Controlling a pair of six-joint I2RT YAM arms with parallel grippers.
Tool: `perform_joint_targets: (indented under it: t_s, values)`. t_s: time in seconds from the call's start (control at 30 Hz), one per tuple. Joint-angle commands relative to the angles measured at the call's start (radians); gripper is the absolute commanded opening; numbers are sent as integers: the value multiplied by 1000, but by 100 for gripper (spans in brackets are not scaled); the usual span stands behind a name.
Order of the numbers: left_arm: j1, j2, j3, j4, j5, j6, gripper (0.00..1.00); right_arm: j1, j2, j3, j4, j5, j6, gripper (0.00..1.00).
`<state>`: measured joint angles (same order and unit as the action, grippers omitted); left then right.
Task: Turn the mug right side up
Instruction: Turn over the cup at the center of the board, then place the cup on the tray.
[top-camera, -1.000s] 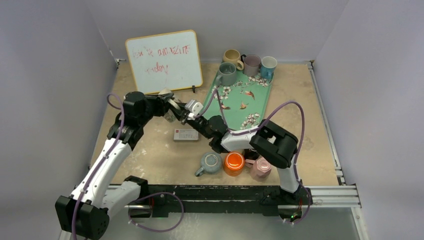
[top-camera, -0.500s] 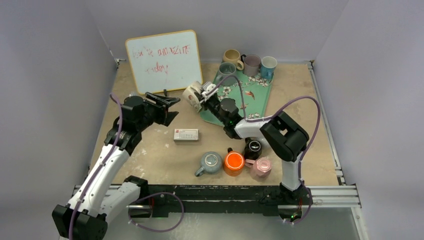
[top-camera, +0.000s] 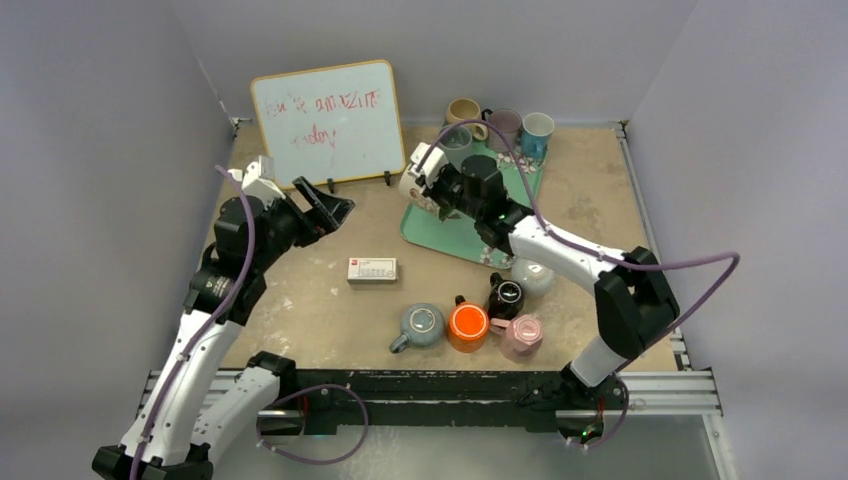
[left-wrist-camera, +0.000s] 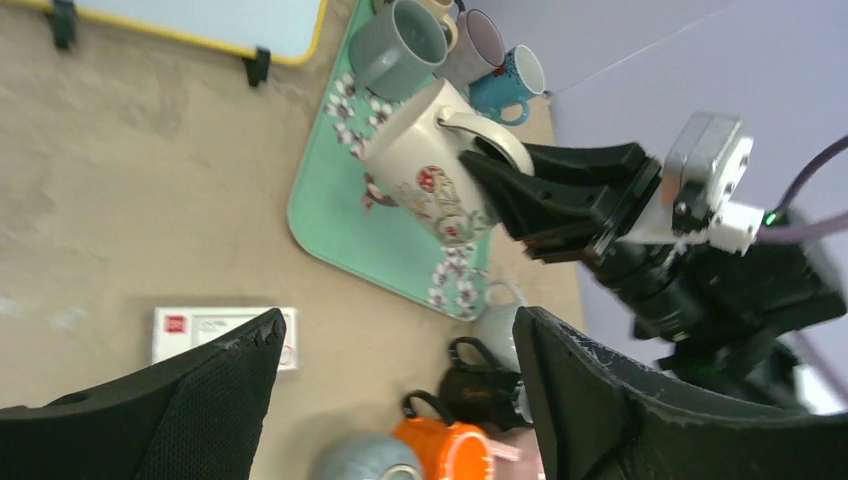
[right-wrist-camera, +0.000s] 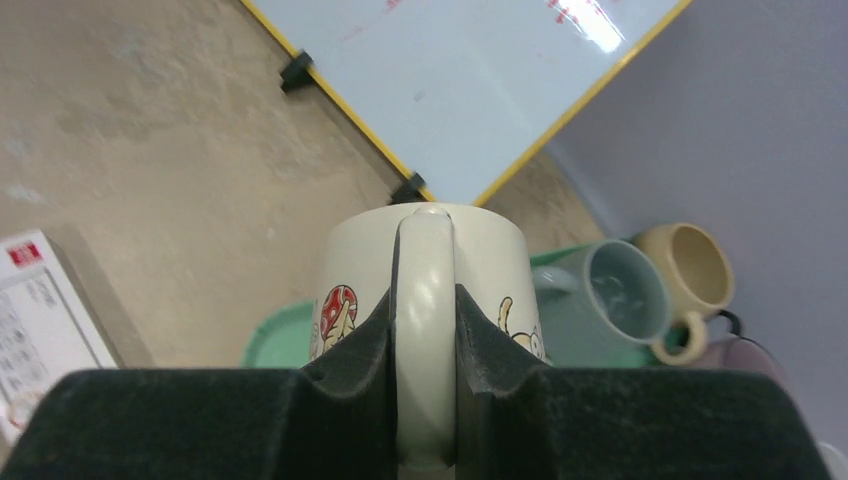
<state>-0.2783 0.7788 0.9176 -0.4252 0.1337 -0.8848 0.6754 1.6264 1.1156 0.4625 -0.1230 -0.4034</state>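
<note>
Top view high, facing down; wrist views close, oblique; all share tray (left-wrist-camera: 380, 255).

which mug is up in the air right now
The cream mug with the mushroom print, held by its handle in the right tool. The rest sit on the tray or the table.

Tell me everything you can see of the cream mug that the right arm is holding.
The cream mug looks like glossy ceramic, printed with a red mushroom and small figures. The right gripper has its fingers shut on the loop handle. It hangs tilted over the left edge of the green tray. Its mouth is not visible.
</note>
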Motion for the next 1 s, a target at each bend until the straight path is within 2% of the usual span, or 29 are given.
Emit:
perform_joint_targets:
  t_s: [0.0, 0.1, 0.2, 0.37, 0.53, 0.7, 0.97]
  values:
    - [-3, 8, 91, -78, -23, 421, 84, -21, -87, 136, -223, -9, -246, 0]
    - [-4, 18, 111, -153, -49, 565, 85, -50, -103, 178, -348, 11, -329, 0]
    - [-4, -34, 57, -142, -81, 637, 85, -89, -92, 254, -518, 2, -428, 0]
    - [-4, -147, -28, -79, -94, 664, 84, -127, -43, 349, -724, 9, -674, 0]
    - [-3, -188, -30, -103, -169, 662, 84, -173, 63, 472, -875, 92, -808, 0]
    - [-2, -237, -34, -107, -187, 665, 84, -216, 185, 605, -995, 138, -856, 0]
    - [-2, -273, -41, -107, -209, 670, 84, -272, 367, 827, -1128, 182, -815, 0]
